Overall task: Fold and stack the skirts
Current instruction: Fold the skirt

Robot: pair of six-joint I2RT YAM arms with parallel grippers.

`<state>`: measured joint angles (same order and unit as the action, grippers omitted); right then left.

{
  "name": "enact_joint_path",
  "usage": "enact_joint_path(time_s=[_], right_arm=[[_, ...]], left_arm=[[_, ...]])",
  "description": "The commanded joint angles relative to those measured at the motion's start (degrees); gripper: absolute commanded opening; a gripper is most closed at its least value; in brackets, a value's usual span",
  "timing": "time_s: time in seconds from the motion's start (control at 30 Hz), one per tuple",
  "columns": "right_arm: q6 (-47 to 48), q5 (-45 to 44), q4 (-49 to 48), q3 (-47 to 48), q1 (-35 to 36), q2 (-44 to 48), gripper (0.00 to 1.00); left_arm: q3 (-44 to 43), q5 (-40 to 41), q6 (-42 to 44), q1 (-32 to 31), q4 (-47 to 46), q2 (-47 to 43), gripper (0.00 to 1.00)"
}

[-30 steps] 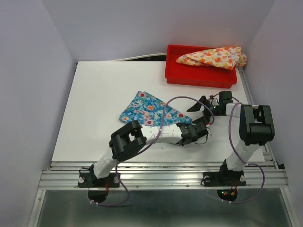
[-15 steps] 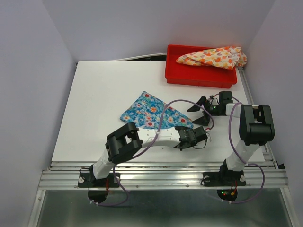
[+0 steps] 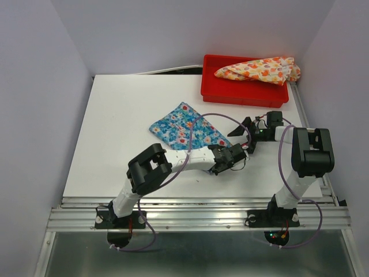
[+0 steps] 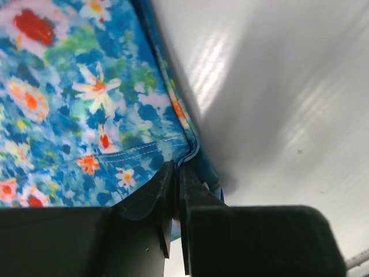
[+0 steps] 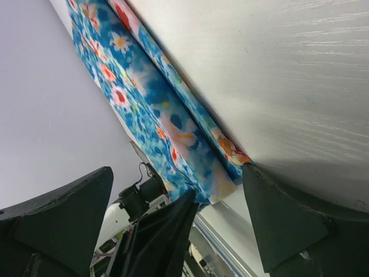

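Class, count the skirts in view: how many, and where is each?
2. The blue skirt lies in the middle of the table, one corner pinched in the left hand. The cream-yellow skirt lies across the red tray at the far right. None seems hidden.

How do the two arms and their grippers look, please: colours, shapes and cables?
Both arms have white links and bulky black joint housings: left arm, right arm. The left gripper and right gripper have black wedge-shaped fingers. Purple cables loop along each arm.

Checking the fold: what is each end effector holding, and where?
The left end effector pinches the blue skirt at a hemmed corner; the right end effector holds nothing.
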<state>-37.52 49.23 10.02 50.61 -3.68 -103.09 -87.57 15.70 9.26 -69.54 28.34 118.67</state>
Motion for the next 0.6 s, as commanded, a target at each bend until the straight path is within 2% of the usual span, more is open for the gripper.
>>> enact_joint_path(time_s=[0.0,0.07,0.13,0.17,0.23,0.33,0.37,0.43,0.47,0.5,0.57], right_arm=[[2.6,-8.9,0.2,-1.9,0.2,-0.5,1.0],[2.7,-9.0,0.2,-1.9,0.2,-0.6,1.0],[2.8,-8.9,0.2,-1.9,0.2,-0.8,1.0],[2.8,-8.7,0.2,-1.9,0.2,-0.7,1.0],[2.9,-8.3,0.1,-2.0,0.2,-0.5,1.0],[2.7,-7.2,-0.4,-2.3,0.2,0.3,1.0],[2.7,-7.0,-0.3,-2.4,0.2,0.6,1.0],[2.2,-5.6,-1.6,-3.5,0.2,2.3,0.99],[1.8,-4.9,-2.4,-4.3,0.2,2.9,0.99],[1.2,-4.2,-3.2,-5.2,0.2,3.8,0.98],[-0.1,-3.1,-6.3,-8.8,0.2,7.0,0.95]], left_arm=[[-1.6,2.5,-1.5,0.7,1.3,-1.3,0.17],[-1.8,2.8,-1.6,0.8,1.3,-1.3,0.2],[-2.6,1.9,-1.2,0.8,1.4,-1.6,0.32],[-2.8,1.3,-0.8,0.8,1.2,-2.4,0.42],[-2.3,0.9,-0.6,0.8,-0.2,-3.9,0.5],[0.6,-0.1,0.4,1.3,-3.4,-9.2,0.54],[1.3,-1.0,0.7,2.0,-3.8,-10.9,0.59],[3.6,-7.4,0.3,6.0,-5.0,-16.7,0.65],[4.2,-10.7,0.2,6.0,-5.0,-18.9,0.66],[6.0,-17.0,-0.1,10.3,-5.5,-23.1,0.68],[7.8,-23.3,-1.3,15.5,-6.9,-27.1,0.75]])
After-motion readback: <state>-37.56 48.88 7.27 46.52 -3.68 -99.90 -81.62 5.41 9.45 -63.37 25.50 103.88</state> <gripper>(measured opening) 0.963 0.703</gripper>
